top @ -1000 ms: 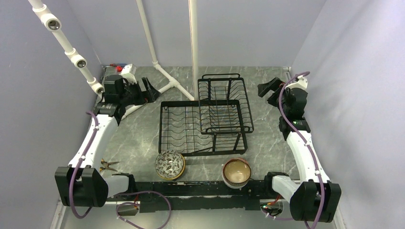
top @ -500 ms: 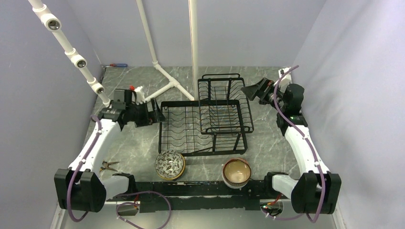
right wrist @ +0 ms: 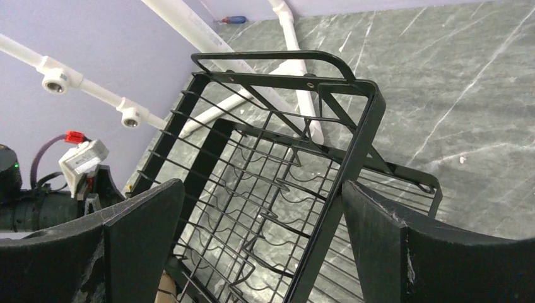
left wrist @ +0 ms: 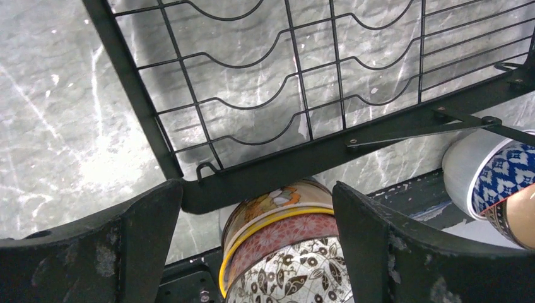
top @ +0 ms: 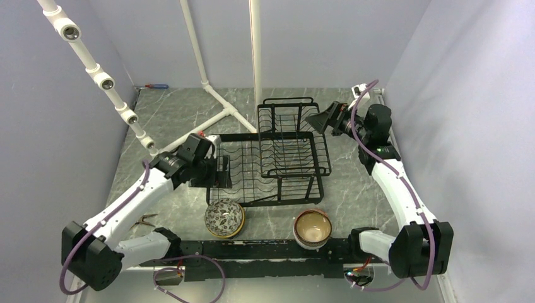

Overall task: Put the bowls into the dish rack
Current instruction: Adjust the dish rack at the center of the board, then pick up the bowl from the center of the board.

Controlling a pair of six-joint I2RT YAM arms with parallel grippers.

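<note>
The black wire dish rack (top: 271, 161) stands mid-table and holds no bowls. Two stacks of bowls sit near the front edge: a patterned-top stack (top: 224, 217) and a brown-rimmed cream stack (top: 312, 228). My left gripper (top: 217, 172) is open over the rack's front left corner. In the left wrist view (left wrist: 252, 243) the rack frame (left wrist: 284, 167) and the left stack (left wrist: 296, 252) lie below it, and the other stack (left wrist: 492, 177) is at right. My right gripper (top: 318, 120) is open and empty beside the raised basket's back right corner (right wrist: 353, 120).
A white pipe frame (top: 202, 63) runs across the back and left. A blue-handled screwdriver (top: 158, 86) lies at the back wall. Pliers (top: 144, 220) lie at the front left. Purple walls close in both sides.
My left arm has swung from the back left to the rack's front left corner. My right gripper has moved left towards the raised basket. The bowls have not moved.
</note>
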